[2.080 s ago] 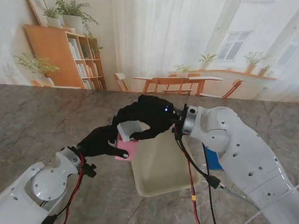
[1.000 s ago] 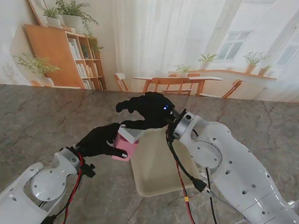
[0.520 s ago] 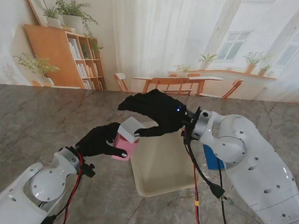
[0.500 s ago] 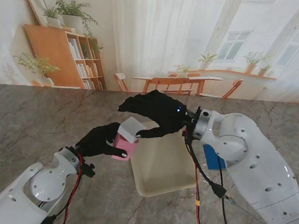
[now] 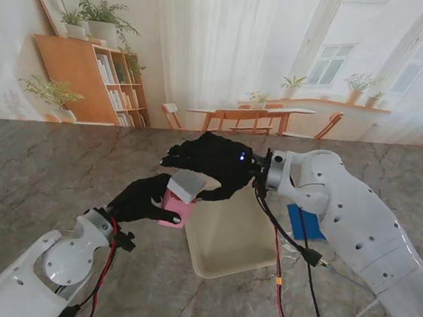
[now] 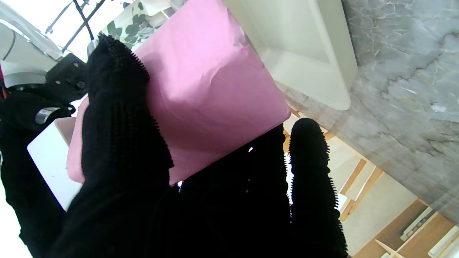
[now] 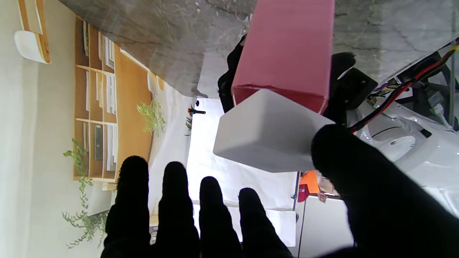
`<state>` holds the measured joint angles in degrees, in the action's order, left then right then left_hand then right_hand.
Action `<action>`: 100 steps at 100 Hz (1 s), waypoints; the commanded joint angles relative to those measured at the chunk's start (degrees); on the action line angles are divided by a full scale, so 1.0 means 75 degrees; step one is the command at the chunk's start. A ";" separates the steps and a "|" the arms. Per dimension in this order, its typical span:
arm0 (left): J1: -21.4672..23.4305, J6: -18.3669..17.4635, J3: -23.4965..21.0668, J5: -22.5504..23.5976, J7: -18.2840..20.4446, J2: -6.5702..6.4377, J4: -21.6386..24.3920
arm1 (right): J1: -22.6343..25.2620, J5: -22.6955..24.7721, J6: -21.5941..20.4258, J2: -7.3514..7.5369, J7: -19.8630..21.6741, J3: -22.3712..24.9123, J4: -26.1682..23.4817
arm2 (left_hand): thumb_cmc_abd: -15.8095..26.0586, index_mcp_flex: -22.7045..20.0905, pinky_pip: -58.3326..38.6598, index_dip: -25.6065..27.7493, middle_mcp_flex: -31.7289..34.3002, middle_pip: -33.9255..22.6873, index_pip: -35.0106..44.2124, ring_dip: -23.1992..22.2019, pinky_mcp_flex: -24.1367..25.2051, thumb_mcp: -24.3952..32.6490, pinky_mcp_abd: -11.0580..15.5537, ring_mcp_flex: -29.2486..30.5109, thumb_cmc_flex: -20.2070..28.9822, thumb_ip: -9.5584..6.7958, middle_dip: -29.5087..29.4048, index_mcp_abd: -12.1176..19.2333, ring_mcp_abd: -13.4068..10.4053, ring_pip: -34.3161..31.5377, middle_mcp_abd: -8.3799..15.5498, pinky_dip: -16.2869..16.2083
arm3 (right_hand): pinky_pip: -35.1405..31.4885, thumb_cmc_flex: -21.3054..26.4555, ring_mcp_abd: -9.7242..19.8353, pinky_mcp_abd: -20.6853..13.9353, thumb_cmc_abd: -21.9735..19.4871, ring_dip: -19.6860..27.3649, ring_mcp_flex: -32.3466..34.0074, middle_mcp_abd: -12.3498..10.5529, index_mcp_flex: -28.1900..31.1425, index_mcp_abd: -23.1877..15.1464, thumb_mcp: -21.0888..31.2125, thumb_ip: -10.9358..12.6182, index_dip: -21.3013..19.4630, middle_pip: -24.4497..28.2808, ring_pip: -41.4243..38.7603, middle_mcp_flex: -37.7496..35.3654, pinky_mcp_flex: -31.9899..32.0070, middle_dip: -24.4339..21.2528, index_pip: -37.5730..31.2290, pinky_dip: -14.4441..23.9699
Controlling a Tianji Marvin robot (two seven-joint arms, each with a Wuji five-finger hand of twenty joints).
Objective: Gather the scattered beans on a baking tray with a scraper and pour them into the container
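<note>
Two black-gloved hands meet at the left edge of the cream rectangular baking tray (image 5: 233, 236): the left hand (image 5: 143, 200) is wrapped around the pink square container (image 5: 178, 208), its fingers (image 6: 122, 118) pressed flat on the container's side, while the right hand (image 5: 211, 162) is open around the white block-shaped scraper (image 5: 186, 185) resting on the container's mouth. The right wrist view shows that scraper (image 7: 269, 132) touched only by the thumb, the other four fingers (image 7: 172, 208) stretched out and apart — not a grip, in my judgement. The main risk is the scraper slipping or twisting off the container, which would let any beans fall onto the grey marble table (image 5: 44, 171) instead of into the container. I cannot make out any beans in these views, so how much remains to pour is unclear. A second risk is the right hand nudging the container out of the left hand's hold. Near the tray's right side lies a blue object (image 5: 303, 220), partly hidden by the right arm, and red and black cables (image 5: 278, 279) hang across the tray's near corner — they could snag a wide sweep.
</note>
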<state>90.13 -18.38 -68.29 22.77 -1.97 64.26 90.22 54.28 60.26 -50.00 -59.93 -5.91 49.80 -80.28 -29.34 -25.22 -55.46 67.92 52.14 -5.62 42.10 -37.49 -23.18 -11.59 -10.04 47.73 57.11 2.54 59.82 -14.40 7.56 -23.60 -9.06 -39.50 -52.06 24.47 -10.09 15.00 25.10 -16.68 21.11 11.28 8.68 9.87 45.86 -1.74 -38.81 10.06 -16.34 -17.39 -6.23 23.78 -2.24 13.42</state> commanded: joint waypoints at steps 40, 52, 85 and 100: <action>0.0033 -0.0009 0.0028 -0.0014 -0.0053 0.0039 0.0034 | -0.0355 0.0241 -0.0023 -0.0261 -0.1024 -0.0596 0.0658 | 0.1162 -0.0641 -0.0159 0.0768 0.0829 -0.1224 0.2417 -0.0081 0.0012 0.1384 0.0015 0.0164 0.1844 -0.0127 0.0503 0.1315 -0.0277 -0.0167 0.1410 -0.0203 | -0.1124 -0.0282 0.2114 -0.0629 0.0296 -0.2103 0.2757 -0.2764 0.1475 -0.2263 0.0651 -0.0200 -0.2241 0.3686 -0.3554 -0.2897 -0.2240 0.2763 -0.2557 0.1245; 0.0032 0.0000 0.0038 -0.0021 -0.0045 0.0039 0.0036 | -0.0297 0.0071 0.0258 -0.0337 -0.1178 -0.0671 0.0703 | 0.1170 -0.0638 -0.0162 0.0768 0.0835 -0.1228 0.2414 -0.0081 0.0008 0.1386 0.0015 0.0161 0.1845 -0.0128 0.0505 0.1313 -0.0281 -0.0167 0.1409 -0.0204 | -0.1418 -0.0302 0.2686 -0.0831 0.0177 -0.2649 0.3561 -0.3329 0.2132 -0.2642 0.0395 -0.0289 -0.2457 0.4923 -0.4626 -0.3765 -0.3037 0.3311 -0.3159 0.1575; 0.0064 0.0018 0.0008 0.0009 -0.0078 0.0042 0.0071 | -0.0074 -0.0639 0.1287 -0.0519 -0.1071 -0.0871 0.0612 | 0.1176 -0.0634 -0.0164 0.0771 0.0836 -0.1228 0.2412 -0.0081 0.0017 0.1388 0.0014 0.0161 0.1845 -0.0130 0.0505 0.1319 -0.0283 -0.0168 0.1416 -0.0207 | -0.2968 -0.0404 0.3730 -0.1117 -0.0560 -0.3532 0.5944 -0.4383 0.3357 -0.2326 -0.0768 -0.0220 -0.1491 0.7251 -0.7299 -0.6168 -0.5247 0.3644 -0.3609 0.2302; 0.0075 0.0026 -0.0011 0.0024 -0.0085 0.0042 0.0082 | 0.0089 -0.0892 0.1963 -0.0586 -0.1031 -0.0934 0.0478 | 0.1175 -0.0633 -0.0168 0.0772 0.0830 -0.1227 0.2411 -0.0083 0.0015 0.1388 0.0008 0.0170 0.1847 -0.0130 0.0506 0.1309 -0.0270 -0.0174 0.1406 -0.0209 | -0.3881 -0.0394 0.3916 -0.1088 -0.1123 -0.3296 0.6937 -0.4593 0.3954 -0.1912 -0.1560 -0.0167 -0.1010 0.8082 -0.8151 -0.7194 -0.5978 0.3341 -0.3436 0.2204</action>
<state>90.46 -18.35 -68.37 22.99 -2.44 64.32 90.47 54.13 53.81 -36.16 -63.75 -14.31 42.96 -76.19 -29.40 -25.23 -55.46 67.97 52.14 -5.62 42.62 -37.51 -23.18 -11.59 -10.04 47.74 57.11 2.54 59.85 -14.25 7.56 -23.29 -8.80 -39.51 -77.45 12.53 11.41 7.69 23.40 -41.76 70.01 -2.00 36.82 -5.97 29.13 -4.84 -48.44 52.96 -74.04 -61.56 -49.11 46.80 -28.80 29.70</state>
